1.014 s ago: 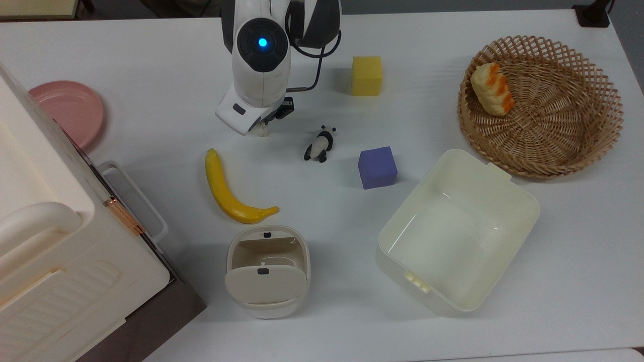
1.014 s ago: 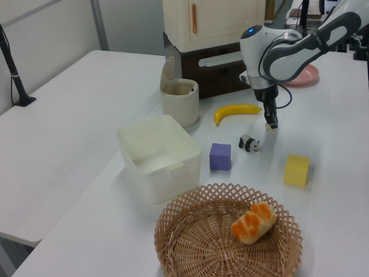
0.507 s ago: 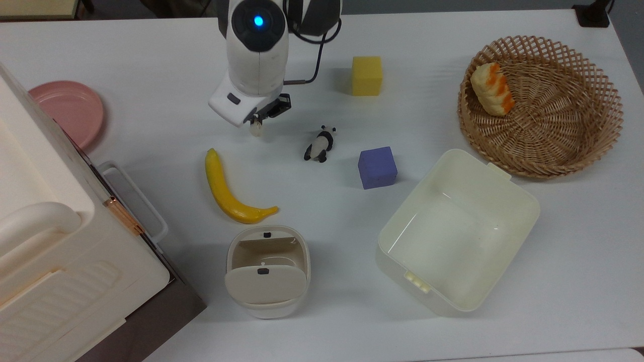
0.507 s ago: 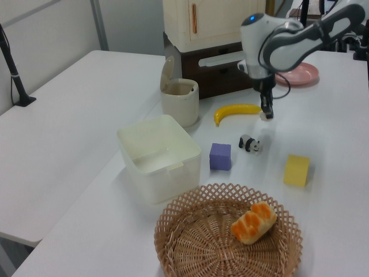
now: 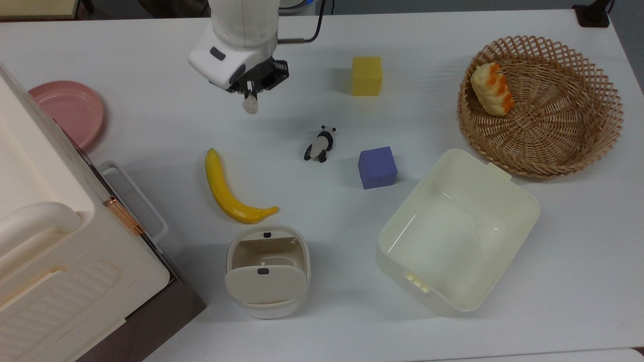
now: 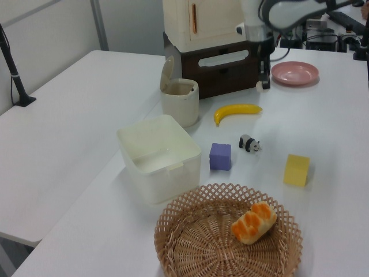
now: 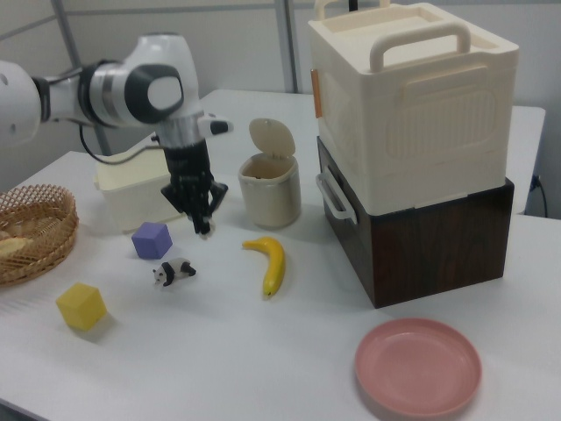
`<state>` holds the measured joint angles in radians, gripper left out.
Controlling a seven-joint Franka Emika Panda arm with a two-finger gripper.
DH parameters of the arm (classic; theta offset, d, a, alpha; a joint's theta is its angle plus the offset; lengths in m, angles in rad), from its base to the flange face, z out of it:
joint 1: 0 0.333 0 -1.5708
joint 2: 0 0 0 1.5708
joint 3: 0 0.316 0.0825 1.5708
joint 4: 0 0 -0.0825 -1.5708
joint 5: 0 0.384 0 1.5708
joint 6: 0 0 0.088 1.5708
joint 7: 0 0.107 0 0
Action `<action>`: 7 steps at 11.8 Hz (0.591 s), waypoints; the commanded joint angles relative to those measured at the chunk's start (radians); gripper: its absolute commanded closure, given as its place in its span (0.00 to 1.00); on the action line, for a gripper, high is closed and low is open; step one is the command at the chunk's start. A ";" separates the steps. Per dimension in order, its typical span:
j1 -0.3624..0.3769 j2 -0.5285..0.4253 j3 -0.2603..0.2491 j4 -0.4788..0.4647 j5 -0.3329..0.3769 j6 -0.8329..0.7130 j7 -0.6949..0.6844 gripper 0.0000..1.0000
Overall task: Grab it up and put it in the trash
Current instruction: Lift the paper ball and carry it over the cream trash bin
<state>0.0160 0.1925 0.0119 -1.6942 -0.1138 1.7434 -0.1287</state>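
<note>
Paper ball (image 5: 249,105) pinched in closed fingers (image 5: 251,96), lifted off worktop (image 5: 151,75); could slip loose before reaching trash (image 5: 266,251), grip shallow.

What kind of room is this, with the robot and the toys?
Probably a robot lab or test room: a robot arm works over a white table set with play things like a toy panda, a banana and foam cubes.

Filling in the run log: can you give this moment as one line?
phase: carry | hand: shut on small crumpled off-white paper ball, lifted above white table | small cream flap-lid bin: lid open, nothing dropped yet
</note>
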 commanded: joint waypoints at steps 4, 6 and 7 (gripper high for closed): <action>0.002 0.044 -0.003 0.146 0.117 0.190 -0.020 0.91; 0.002 0.106 -0.006 0.187 0.109 0.374 0.049 0.91; 0.002 0.154 -0.007 0.227 0.106 0.434 0.078 0.91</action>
<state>0.0152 0.2456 0.0117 -1.5634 -0.0142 2.0592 -0.1122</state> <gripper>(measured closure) 0.907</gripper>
